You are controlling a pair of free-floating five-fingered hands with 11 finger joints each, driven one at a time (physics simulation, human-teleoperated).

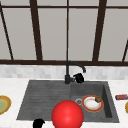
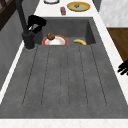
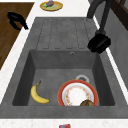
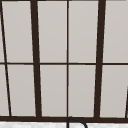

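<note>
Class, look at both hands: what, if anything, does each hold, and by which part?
The right hand is at the faucet by its side lever; whether it grips cannot be told. The left hand holds nothing.

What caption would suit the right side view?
Robot hand at the faucet base, above a sink basin holding a banana and plate.

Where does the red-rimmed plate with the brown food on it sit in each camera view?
Front view: the plate lies in the sink basin, lower right, beside the red ball.
Left side view: plate at the basin's far end, upper middle, left of the banana.
Right side view: plate in the near basin, bottom middle, right of the banana.
Upper view: not in it.
Shared landmark: the black faucet.
</note>
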